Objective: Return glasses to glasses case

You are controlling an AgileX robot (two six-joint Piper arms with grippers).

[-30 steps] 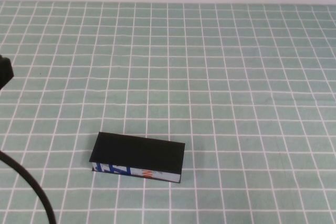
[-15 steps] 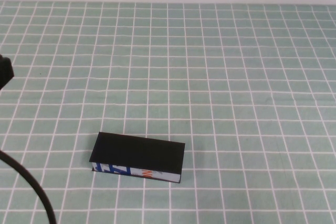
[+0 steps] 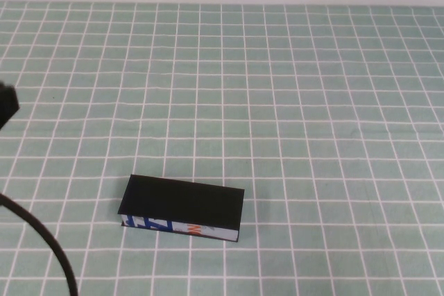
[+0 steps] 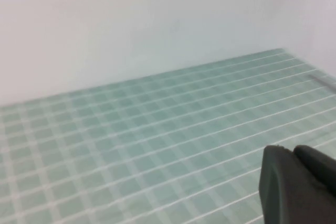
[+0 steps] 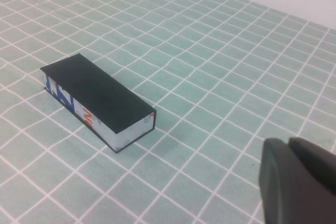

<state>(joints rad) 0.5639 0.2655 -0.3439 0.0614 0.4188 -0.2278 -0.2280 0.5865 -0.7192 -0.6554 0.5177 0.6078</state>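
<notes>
One closed glasses case point(image 3: 182, 208) lies near the table's point(image 3: 312, 102) front edge; my left gripper point(image 4: 299, 184) and right gripper point(image 5: 296, 182) hang clear, both shut and empty.

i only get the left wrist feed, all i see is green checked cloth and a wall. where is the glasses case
Observer: The glasses case lies flat on the tablecloth, near the table's front edge, a little left of centre in the high view.
Operator: open or closed
Observer: Closed; its black lid is down and the white front side with blue and orange print faces the robot.
Operator: glasses out anywhere
Observer: No glasses show in any view.
Operator: where are the grippers
Observer: The right gripper hangs above the cloth, clear of the case. The left gripper touches nothing; the high view shows only that arm at the left edge.
</notes>
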